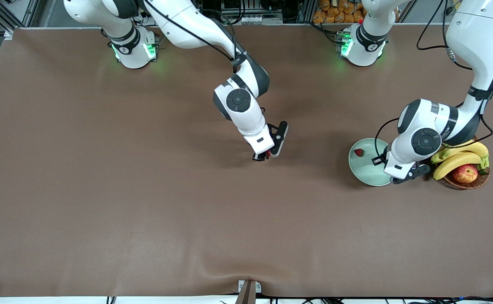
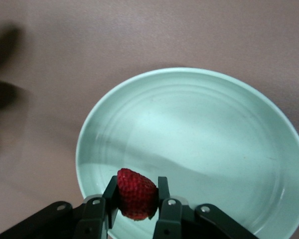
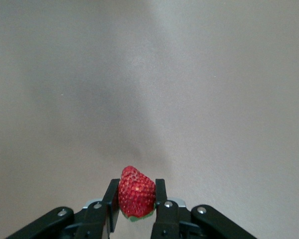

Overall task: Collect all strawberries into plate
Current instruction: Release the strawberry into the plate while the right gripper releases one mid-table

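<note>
Strawberries, three in all: one lies in the plate (image 1: pixel 367 166) at its 11 o'clock rim (image 1: pixel 358 152); one is pinched between the fingers of my left gripper (image 2: pixel 136 201), a strawberry (image 2: pixel 135 194) held over the plate's edge; one is pinched in my right gripper (image 3: pixel 135 201), a strawberry (image 3: pixel 136 193) carried above bare table (image 1: pixel 145 202) near mid-table, well apart from the plate, which stands toward the left arm's end of the table.

Step in hand, as I judge it: delivery of the left berry. To do it well, I should bring the left gripper (image 1: pixel 392 179) inward from the rim toward the plate's centre, lower it close to the plate floor, and only then part the fingers, so the berry settles rather than rolls off the shallow rim; I should keep clear of the berry already lying at 11 o'clock. My right gripper (image 1: pixel 265 155) should hold its squeeze gently, since the fruit looks soft, and wait its turn until the left arm clears the plate, as both arms would crowd the same spot.

Count: strawberries, three; plate, one, pale mint-green; basket (image 1: pixel 468 179), one, at the plate's 3 o'clock just beside it, holding bananas (image 1: pixel 461 158) (a bunch, number unclear) and one apple (image 1: pixel 465 173); grippers, two, each closed on a berry.
</note>
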Motion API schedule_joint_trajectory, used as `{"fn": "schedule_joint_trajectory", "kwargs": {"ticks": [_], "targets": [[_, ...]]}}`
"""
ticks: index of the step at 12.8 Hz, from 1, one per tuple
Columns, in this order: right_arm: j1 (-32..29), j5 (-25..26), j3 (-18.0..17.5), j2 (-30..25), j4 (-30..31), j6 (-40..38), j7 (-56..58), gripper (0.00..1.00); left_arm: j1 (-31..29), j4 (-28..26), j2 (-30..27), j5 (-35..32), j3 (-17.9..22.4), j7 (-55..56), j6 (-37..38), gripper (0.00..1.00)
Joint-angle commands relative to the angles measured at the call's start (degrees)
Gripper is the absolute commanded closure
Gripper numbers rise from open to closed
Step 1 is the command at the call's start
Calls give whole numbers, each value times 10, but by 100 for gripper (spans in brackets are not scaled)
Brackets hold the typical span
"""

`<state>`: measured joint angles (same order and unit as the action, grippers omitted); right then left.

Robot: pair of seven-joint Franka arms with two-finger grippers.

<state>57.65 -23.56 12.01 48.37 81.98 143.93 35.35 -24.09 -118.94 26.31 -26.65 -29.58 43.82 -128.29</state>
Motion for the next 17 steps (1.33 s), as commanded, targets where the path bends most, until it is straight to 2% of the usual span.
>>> {"fn": "schedule_joint_trajectory", "kwargs": {"ticks": [1,2,3,4,5,6,9,12,14,17], "targets": [[4,-5,3,47,-30,48,-12,88,-20,-35,-12,-9,-4,-3,-47,100],[0,-5,3,58,-37,62,-12,84,-23,-33,-12,-9,-4,-2,-47,70],[0,-5,3,63,-39,65,-13,77,-23,-32,-15,-9,-5,-2,-47,11],[-3,-5,3,63,-39,65,-14,67,-23,-32,-22,-9,-7,-2,-47,0],[-3,-5,3,63,-39,65,-15,20,-23,-33,-37,-3,-21,0,-44,0],[-5,-6,4,62,-39,65,-15,0,-23,-31,-49,0,-43,8,-37,0],[-18,-5,6,43,-38,58,-15,0,-23,-8,-77,26,-104,46,26,0],[-71,-6,21,-2,-19,25,-13,0,-19,43,-72,73,-150,71,90,0],[-101,-6,44,-23,-21,-17,-12,0,-1,56,-61,92,-163,114,91,0],[-111,-8,96,-42,-18,-36,-18,0,76,99,-22,90,-162,222,91,0]]}}
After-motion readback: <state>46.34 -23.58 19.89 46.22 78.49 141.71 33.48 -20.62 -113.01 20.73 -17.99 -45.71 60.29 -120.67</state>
